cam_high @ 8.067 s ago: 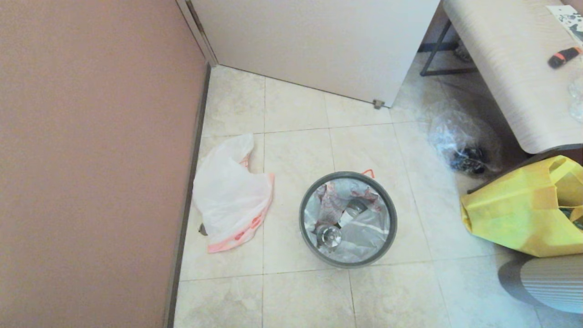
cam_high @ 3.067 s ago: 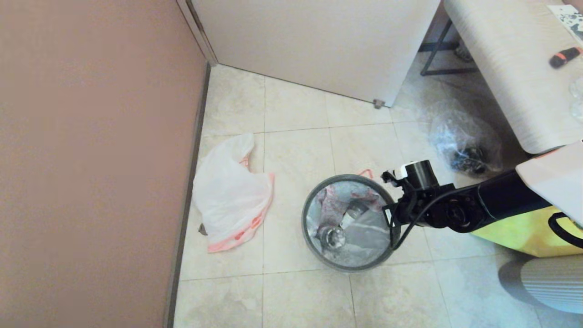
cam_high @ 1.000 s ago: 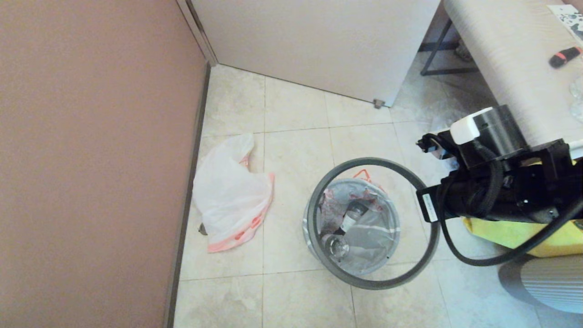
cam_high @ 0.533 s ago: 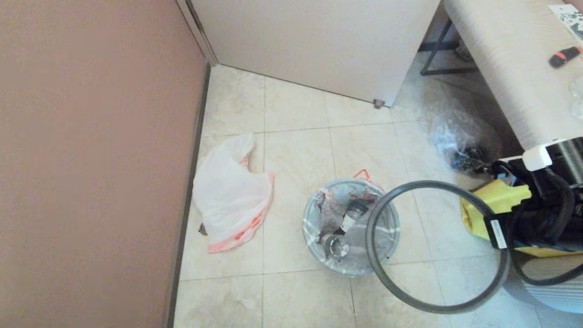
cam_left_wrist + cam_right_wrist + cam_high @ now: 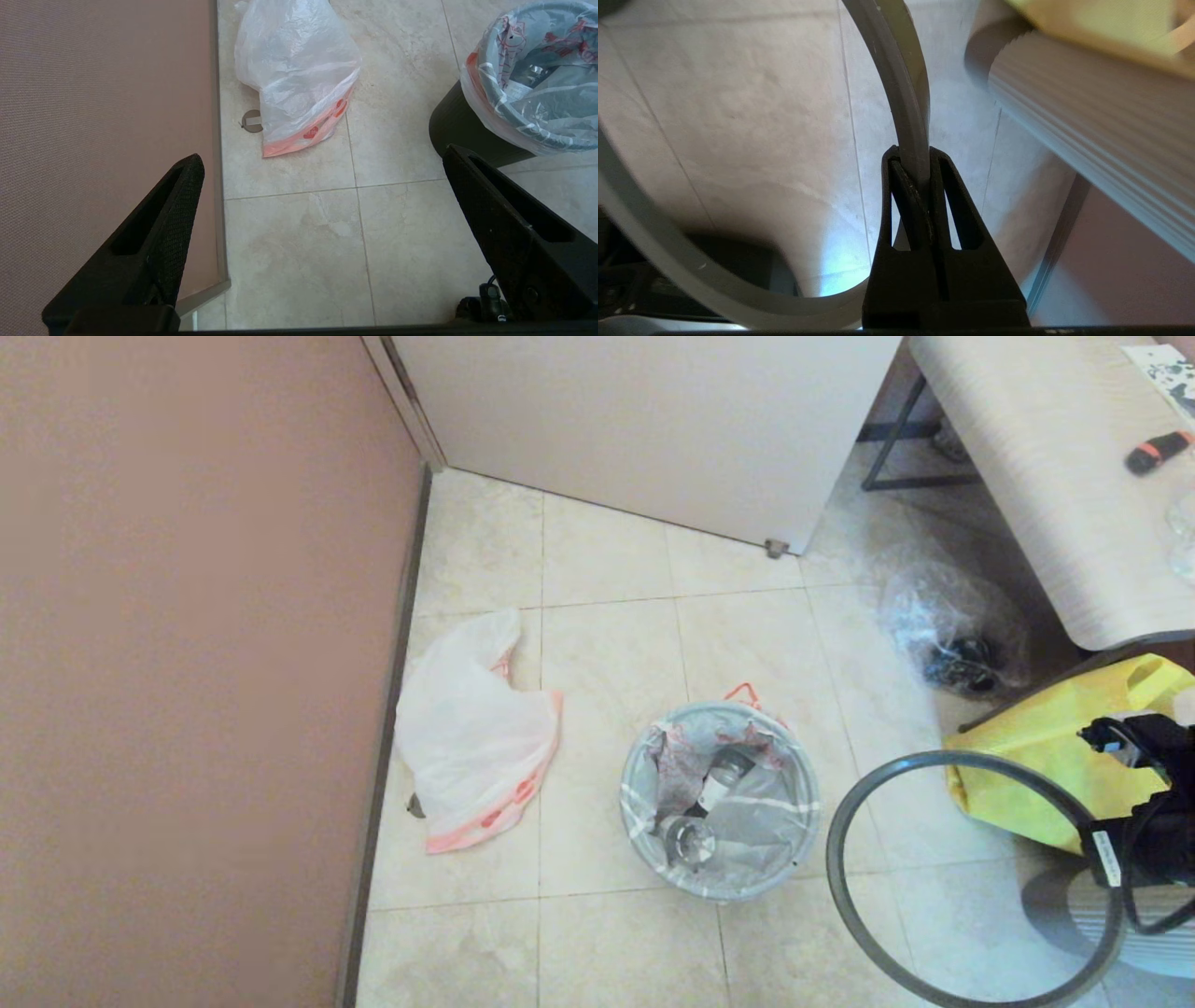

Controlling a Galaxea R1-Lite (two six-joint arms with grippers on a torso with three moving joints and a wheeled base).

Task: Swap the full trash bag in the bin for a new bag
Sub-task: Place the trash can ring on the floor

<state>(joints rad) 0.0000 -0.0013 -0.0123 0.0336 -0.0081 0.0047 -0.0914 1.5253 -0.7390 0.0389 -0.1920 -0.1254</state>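
Bin [image 5: 720,826] stands on the tiled floor [image 5: 607,551], lined with the full bag [image 5: 738,803], whose edge folds over the top; a clear bottle [image 5: 695,817] and crumpled scraps lie inside. New bag [image 5: 471,733] lies flat on the floor beside the wall [image 5: 187,663], apart from the bin. Hoop [image 5: 971,882] is off the bin, held in the air beside it. Right gripper [image 5: 920,177] is clamped on the hoop. A yellow bag [image 5: 1046,756] sits just behind the hoop, a clear crinkly bag [image 5: 952,625] with dark contents farther back under the surface [image 5: 1046,476].

The right wrist view shows the fingers [image 5: 955,200] pinching the hoop. Only the left wrist view shows the left gripper [image 5: 322,161], fingers wide apart, hanging above bare floor, and the bin's black wall [image 5: 462,130].
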